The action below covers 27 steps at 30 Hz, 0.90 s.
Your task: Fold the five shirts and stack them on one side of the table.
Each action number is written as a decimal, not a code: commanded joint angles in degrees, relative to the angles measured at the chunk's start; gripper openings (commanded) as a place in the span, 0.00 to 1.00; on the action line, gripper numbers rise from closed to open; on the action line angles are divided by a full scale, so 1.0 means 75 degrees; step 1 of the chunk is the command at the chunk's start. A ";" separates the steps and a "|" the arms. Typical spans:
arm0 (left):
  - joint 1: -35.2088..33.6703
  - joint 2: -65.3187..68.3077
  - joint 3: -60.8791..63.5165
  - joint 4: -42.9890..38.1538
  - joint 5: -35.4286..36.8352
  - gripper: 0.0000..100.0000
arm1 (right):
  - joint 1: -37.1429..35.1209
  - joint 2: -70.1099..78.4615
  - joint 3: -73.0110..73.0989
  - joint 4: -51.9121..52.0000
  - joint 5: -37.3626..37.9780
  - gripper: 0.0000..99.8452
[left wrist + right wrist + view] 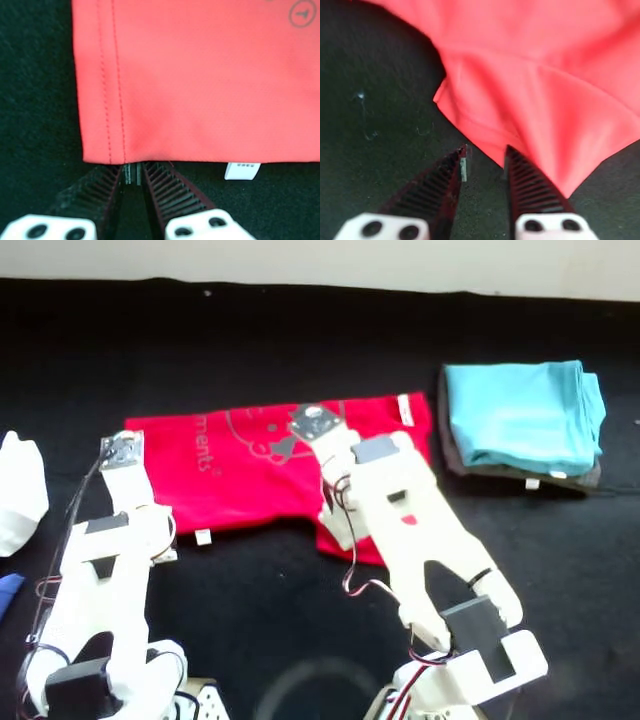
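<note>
A red shirt (250, 465) lies spread across the middle of the black table, with a flap folded down at its near edge. My left gripper (162, 543) is at the shirt's near left corner. In the left wrist view its fingers (165, 187) close in on the stitched hem (112, 135), with the tips (133, 167) tucked under the edge. My right gripper (335, 528) stands open at the folded flap (540, 115), whose edge lies just ahead of the fingertips (485, 152). A teal folded shirt (525, 415) tops a grey one (520, 475) at the right.
A white garment (20, 490) and a bit of blue cloth (6, 592) lie at the table's left edge. A white tag (242, 170) hangs from the red hem. Bare black table stretches along the far side and between the arms.
</note>
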<state>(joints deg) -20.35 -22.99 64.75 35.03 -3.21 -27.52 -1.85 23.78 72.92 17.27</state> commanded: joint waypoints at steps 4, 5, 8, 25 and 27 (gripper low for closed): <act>0.0123 -0.0158 0.0018 -0.0141 0.0035 0.01 | -0.0170 -0.0322 0.0182 -0.0275 0.0070 0.14; 0.0123 -0.0158 0.0018 -0.0141 0.0035 0.01 | -0.0217 -0.0322 0.0182 -0.0393 0.0035 0.14; 0.0123 -0.0158 0.0018 -0.0141 0.0035 0.01 | -0.0393 -0.0311 0.0193 -0.0744 0.0023 0.14; 0.0135 -0.0147 0.0029 -0.0141 0.0035 0.01 | -0.0498 0.1436 0.0111 -0.1600 0.0012 0.13; 0.0135 -0.0147 0.0029 -0.0141 0.0035 0.01 | -0.0498 0.1412 0.0100 -0.1588 0.0012 0.08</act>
<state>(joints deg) -20.00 -22.99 65.01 35.03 -3.21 -31.03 8.70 25.10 62.29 17.27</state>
